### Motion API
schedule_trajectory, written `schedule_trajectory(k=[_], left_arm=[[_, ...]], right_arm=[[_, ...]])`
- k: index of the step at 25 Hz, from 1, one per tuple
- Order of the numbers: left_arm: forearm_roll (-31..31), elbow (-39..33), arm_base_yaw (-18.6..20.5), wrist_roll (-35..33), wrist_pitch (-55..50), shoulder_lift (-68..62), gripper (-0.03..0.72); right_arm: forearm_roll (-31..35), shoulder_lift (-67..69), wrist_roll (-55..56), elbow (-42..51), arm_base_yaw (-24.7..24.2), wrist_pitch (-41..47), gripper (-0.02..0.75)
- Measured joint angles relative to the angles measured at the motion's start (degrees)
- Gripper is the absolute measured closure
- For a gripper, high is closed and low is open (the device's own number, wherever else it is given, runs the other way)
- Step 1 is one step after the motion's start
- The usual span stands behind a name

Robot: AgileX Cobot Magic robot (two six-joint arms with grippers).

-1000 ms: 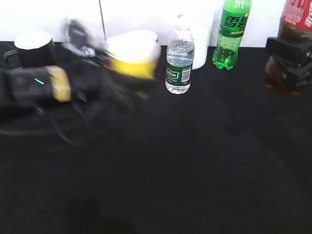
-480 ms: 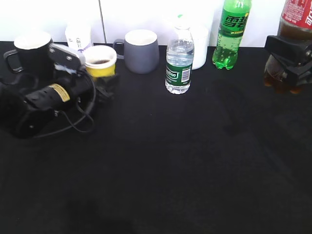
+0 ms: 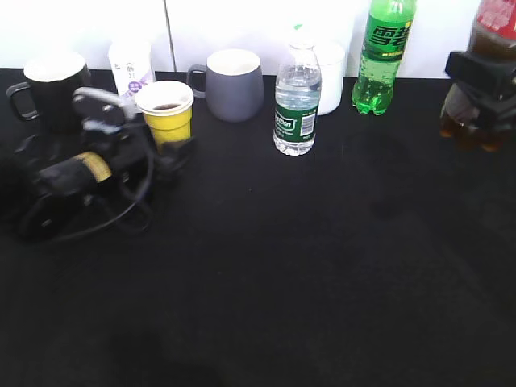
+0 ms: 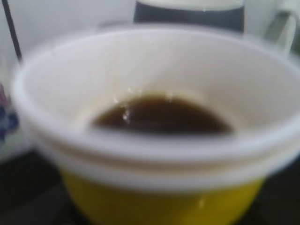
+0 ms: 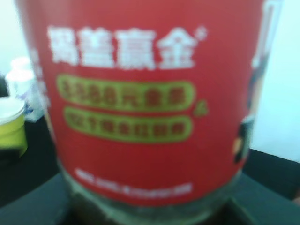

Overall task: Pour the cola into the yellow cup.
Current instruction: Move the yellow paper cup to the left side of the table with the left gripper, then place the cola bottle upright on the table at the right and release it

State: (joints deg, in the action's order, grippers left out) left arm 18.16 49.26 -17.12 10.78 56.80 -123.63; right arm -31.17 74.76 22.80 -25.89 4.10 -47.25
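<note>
The yellow cup (image 3: 165, 114) stands upright at the left of the black table, with a little dark cola at its bottom. My left gripper (image 3: 172, 147) sits low around the cup's base and is wide open. In the left wrist view the cup (image 4: 159, 197) fills the frame and the cola (image 4: 161, 115) lies inside; the jaws are hidden. The cola bottle (image 3: 493, 28) with its red label is at the far right, held above the table by my right gripper (image 3: 482, 85). The label (image 5: 150, 103) fills the right wrist view, where the yellow cup (image 5: 11, 129) shows at the left.
A black mug (image 3: 52, 81) and a small white carton (image 3: 131, 66) stand behind the left arm. A grey mug (image 3: 234, 83), a small water bottle (image 3: 297, 101), a white cup (image 3: 332, 72) and a green soda bottle (image 3: 383, 56) line the back edge.
My left arm has carried the yellow cup from the middle back to the left and lowered it to the right of the black mug. The right gripper with the bottle has shifted slightly right.
</note>
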Motion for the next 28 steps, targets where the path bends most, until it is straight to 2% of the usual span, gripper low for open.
schedule_trajectory(k=[2, 4, 8, 11, 17, 18, 20, 21, 25, 28], left_arm=[[-0.3, -5.4, 0.0, 0.1, 0.0, 3.6, 0.036], [0.2, -11.6, 0.0, 0.2, -1.9, 8.8, 0.048], [1.7, -19.4, 0.0, 0.3, -2.8, 21.2, 0.078], [7.0, -19.9, 0.0, 0.3, -5.9, 27.0, 0.095], [8.3, -19.9, 0.0, 0.3, -7.8, 28.2, 0.097], [8.3, -19.9, 0.0, 0.3, -7.8, 28.2, 0.096], [8.5, -19.9, 0.0, 0.3, -7.8, 28.2, 0.097], [8.5, -19.9, 0.0, 0.3, -7.9, 28.4, 0.097], [8.6, -19.9, 0.0, 0.3, -8.4, 29.1, 0.097], [8.6, -19.9, 0.0, 0.3, -12.9, 30.5, 0.097]], right_arm=[[5.1, 3.4, -0.8, 0.0, 0.0, -0.7, 0.353], [10.1, 10.0, -6.9, -0.3, 0.0, -3.9, 0.353], [15.6, 29.4, -12.3, -8.3, 0.0, -14.7, 0.353], [18.5, 39.3, -13.7, -14.4, 0.0, -19.1, 0.353], [18.6, 43.3, -16.9, -16.9, 0.0, -20.3, 0.353], [18.5, 43.3, -17.0, -16.9, 0.0, -20.5, 0.306], [18.2, 43.3, -17.0, -16.7, 0.0, -21.4, 0.12], [18.2, 43.3, -17.0, -15.8, 0.0, -21.9, 0.087], [19.9, 42.8, -17.0, -7.5, 0.0, -22.1, 0.067], [23.2, 36.6, -17.0, -0.7, 0.0, -22.0, 0.067]])
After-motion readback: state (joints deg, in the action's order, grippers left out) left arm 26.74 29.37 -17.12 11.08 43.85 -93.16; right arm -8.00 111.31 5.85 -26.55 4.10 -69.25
